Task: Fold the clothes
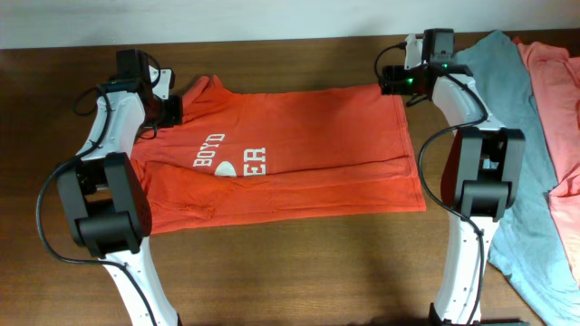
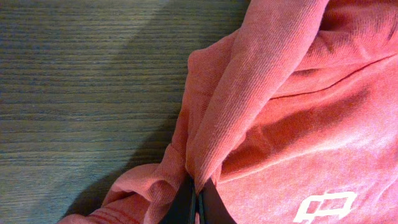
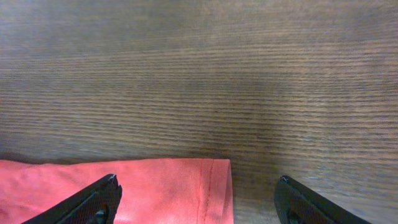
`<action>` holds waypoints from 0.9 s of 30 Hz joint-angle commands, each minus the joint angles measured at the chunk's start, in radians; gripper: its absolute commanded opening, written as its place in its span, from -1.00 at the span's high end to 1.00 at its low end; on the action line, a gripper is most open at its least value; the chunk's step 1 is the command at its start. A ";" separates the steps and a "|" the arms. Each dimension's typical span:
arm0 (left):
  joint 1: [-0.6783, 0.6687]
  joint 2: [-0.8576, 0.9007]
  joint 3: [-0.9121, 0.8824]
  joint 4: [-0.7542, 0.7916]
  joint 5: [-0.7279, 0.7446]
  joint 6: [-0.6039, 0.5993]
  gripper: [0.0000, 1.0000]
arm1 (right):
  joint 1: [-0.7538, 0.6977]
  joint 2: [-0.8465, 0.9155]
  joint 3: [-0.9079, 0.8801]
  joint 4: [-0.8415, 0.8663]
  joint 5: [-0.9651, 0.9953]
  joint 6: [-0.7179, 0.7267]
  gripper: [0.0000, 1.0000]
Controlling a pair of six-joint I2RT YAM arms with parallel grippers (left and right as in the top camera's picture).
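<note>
**Overhead.** Orange-red T-shirt – partly folded over, centre of frame, on the wooden table. Grey T-shirt and salmon-pink T-shirt lie at the right edge, unfolded. Left gripper sits at the shirt's upper-left shoulder; right gripper at its upper-right corner.

**Left wrist.** Fingertips clenched at bottom centre, pinching a raised ridge of orange cloth.

**Right wrist.** Fingers spread wide, holding nothing – the hem corner lies between them, low in frame.

**Step, judged.** Taking hold of the upper edge for a fold. Next, the right gripper likely needs to drop onto the corner and pinch it.
</note>
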 commanded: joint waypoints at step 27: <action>0.003 -0.034 0.020 0.014 0.014 -0.017 0.99 | 0.044 0.062 0.018 -0.034 0.105 0.001 0.63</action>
